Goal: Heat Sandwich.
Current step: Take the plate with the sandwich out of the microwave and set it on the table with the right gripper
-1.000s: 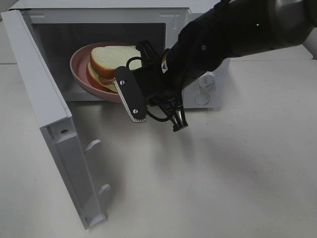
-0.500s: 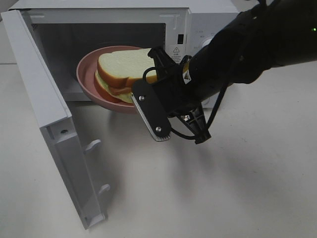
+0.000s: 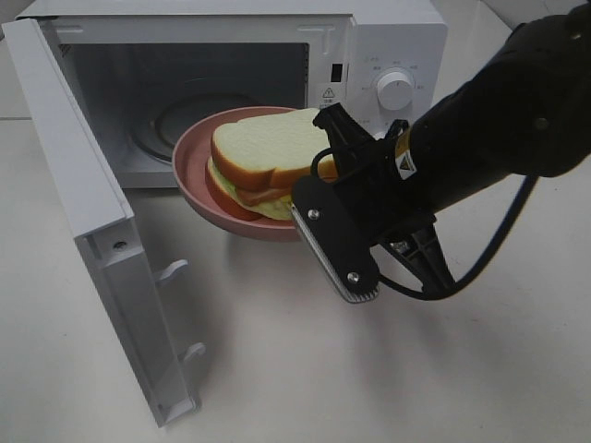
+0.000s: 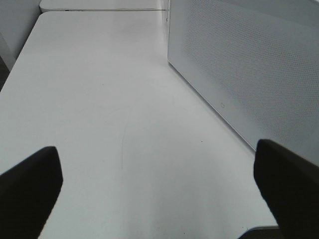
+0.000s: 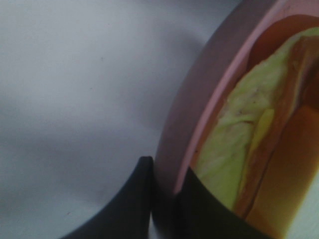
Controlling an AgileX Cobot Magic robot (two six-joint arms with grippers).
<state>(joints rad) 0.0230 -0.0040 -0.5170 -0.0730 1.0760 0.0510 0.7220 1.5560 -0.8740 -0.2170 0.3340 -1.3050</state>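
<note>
The sandwich (image 3: 263, 148), white bread with ham and lettuce, lies on a round pink plate (image 3: 189, 161). The plate hangs half out of the microwave's (image 3: 388, 46) mouth, above the table. My right gripper (image 3: 307, 210) is shut on the plate's near right rim; the right wrist view shows its fingertips (image 5: 144, 184) pinching the rim (image 5: 199, 114), with the sandwich's lettuce (image 5: 234, 144) just inside. My left gripper (image 4: 157, 172) is open over bare table beside the microwave's outer wall (image 4: 249, 64) and holds nothing.
The microwave door (image 3: 83, 212) stands wide open at the left, reaching toward the table's front. A glass turntable (image 3: 171, 115) shows inside the cavity. White table (image 3: 323, 369) spreads in front of the microwave.
My right gripper has drawn the plate with the sandwich out of the cavity, toward the right and the front. The left gripper stays open.
</note>
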